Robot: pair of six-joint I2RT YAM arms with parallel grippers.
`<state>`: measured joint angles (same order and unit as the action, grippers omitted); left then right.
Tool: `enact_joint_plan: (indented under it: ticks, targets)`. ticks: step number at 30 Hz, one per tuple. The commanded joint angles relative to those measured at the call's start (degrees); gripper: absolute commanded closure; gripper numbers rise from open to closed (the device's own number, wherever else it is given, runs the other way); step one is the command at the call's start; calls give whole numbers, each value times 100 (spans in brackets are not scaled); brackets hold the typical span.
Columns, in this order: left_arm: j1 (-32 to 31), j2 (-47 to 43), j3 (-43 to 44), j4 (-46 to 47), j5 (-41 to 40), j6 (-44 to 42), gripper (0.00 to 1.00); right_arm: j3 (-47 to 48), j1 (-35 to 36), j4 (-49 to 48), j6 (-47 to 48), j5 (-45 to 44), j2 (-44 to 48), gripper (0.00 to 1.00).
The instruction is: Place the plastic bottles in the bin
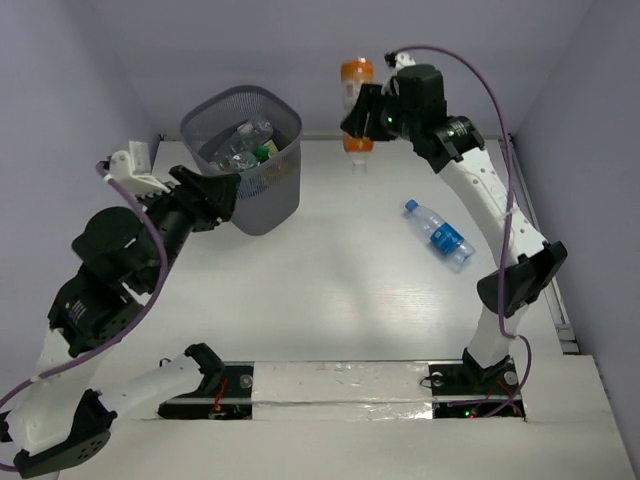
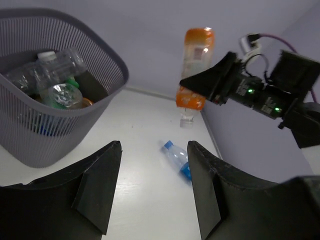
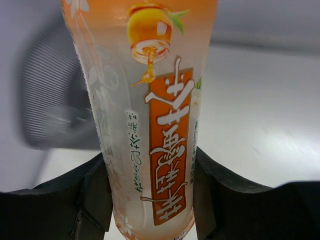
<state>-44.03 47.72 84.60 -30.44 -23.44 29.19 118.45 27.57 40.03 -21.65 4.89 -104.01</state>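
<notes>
The dark grey mesh bin (image 1: 268,205) stands at the back left and holds several bottles (image 1: 243,145); it also shows in the left wrist view (image 2: 55,135). My right gripper (image 1: 358,115) is shut on an orange-labelled bottle (image 1: 356,95), held upside down in the air to the right of the bin; the bottle fills the right wrist view (image 3: 150,115) and shows in the left wrist view (image 2: 196,67). A clear blue-labelled bottle (image 1: 440,234) lies on the table at the right and shows in the left wrist view (image 2: 176,157). My left gripper (image 1: 222,195) is open and empty beside the bin's near-left wall.
The blurred bin (image 3: 50,105) lies to the left in the right wrist view. The back wall (image 1: 320,60) stands close behind the bin and the held bottle. A taped strip (image 1: 340,385) runs along the near edge between the arm bases.
</notes>
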Motion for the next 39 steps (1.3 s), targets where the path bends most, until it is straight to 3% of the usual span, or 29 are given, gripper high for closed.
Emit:
enact_joint_plan:
  ticks: [1,5,7,9,11,13,14,17,25,28,31,32,35,39]
  targets:
    - [-9,-26,127,257,-337,-326,48,905,459,-610,-724,486,-312,61]
    - [-9,9,171,328,-196,-414,48,2835,810,-1022,-1691,663,-1601,56]
    - [-9,9,93,354,-126,-414,48,3069,898,-1390,-2566,733,-1868,54]
    - [-9,-9,13,372,-47,-405,48,2756,1074,-2400,-3542,760,-1991,49]
    - [-9,-35,-83,363,-3,-405,48,2796,1215,-2928,-3907,620,-2158,40]
    - [-9,-53,-162,372,15,-423,48,3460,1329,-2818,-4170,417,-2561,31]
    - [-9,-61,-172,372,15,-440,48,3630,1399,-2817,-4250,425,-2659,22]
    - [-9,-35,-154,363,41,-484,48,3423,1400,-2922,-4278,391,-2573,10]
    - [-9,17,-84,468,120,-564,48,3088,1400,-2299,-3558,189,-2090,6]
    - [-9,26,-84,486,164,-546,48,2229,1400,-2324,-3059,-83,-1381,12]
    - [-9,-61,-110,433,103,-520,48,832,1147,-2351,-2365,-269,-424,48]
    - [-9,-96,-119,416,59,-493,49,446,1032,-2264,-2161,-269,-175,66]
    - [-9,-290,-224,337,-20,-458,50,-1119,435,-1660,-1353,-706,676,86]
    - [-9,-492,-426,310,32,-362,52,-2526,-602,-656,-596,-1138,1206,93]
